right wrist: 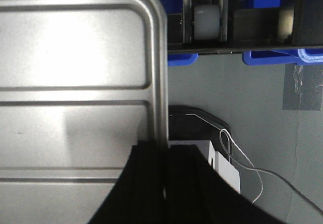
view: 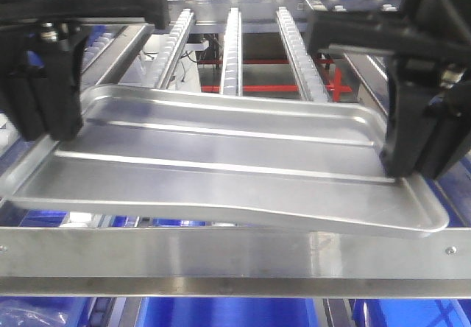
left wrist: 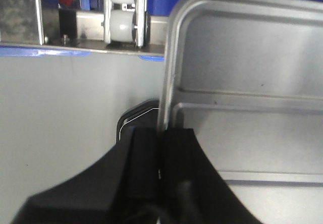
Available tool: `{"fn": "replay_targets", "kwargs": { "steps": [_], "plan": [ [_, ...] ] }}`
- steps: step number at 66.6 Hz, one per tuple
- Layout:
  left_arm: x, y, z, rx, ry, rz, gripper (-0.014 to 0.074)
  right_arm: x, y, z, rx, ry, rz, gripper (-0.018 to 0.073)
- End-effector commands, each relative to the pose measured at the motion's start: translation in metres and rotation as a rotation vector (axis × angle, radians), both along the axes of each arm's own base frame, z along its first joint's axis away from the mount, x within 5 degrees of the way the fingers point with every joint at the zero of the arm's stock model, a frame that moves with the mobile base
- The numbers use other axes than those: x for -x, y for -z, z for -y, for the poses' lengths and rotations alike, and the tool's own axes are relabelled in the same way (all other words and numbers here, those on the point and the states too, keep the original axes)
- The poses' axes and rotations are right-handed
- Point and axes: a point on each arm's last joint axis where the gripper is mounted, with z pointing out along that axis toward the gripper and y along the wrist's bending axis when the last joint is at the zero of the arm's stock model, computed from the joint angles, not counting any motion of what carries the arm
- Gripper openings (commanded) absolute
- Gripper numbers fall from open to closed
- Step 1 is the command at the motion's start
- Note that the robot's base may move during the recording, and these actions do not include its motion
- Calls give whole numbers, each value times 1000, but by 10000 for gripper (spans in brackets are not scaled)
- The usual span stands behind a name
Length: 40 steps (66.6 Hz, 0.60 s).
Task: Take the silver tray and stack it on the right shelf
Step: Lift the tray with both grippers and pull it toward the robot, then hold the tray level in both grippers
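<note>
A wide silver tray [view: 221,157] with raised ribs hangs tilted, its right end lower, between both grippers, just above the front metal rail. My left gripper [view: 44,124] is shut on the tray's left rim; the left wrist view shows its jaws [left wrist: 161,148] pinching the rim [left wrist: 166,82]. My right gripper [view: 412,161] is shut on the tray's right rim; the right wrist view shows its jaws [right wrist: 165,163] pinching the rim [right wrist: 160,82]. The tray's floor fills much of both wrist views [left wrist: 242,133] [right wrist: 70,82].
A metal rail [view: 221,257] crosses the front, under the tray. Roller tracks [view: 232,47] run away behind it. Blue bins [view: 221,312] sit below. White rollers [left wrist: 121,24] [right wrist: 207,14] and grey floor [left wrist: 60,113] show beneath. A white box with a cable [right wrist: 224,166] lies under the right gripper.
</note>
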Motion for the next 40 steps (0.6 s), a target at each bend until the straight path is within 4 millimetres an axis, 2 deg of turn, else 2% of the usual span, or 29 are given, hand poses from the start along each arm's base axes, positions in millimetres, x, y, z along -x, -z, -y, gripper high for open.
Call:
{"fn": "replay_targets", "kwargs": {
  "steps": [1, 25, 40],
  "plan": [
    [11, -20, 3, 123, -12, 56, -99, 5, -22, -5, -100, 0, 81, 49],
    [28, -17, -11, 150, -33, 27, -99, 16, -22, -15, -81, -7, 87, 49],
    [29, -15, -12, 145, -26, 33, -99, 16, -22, -14, -76, -6, 90, 49]
  ]
}}
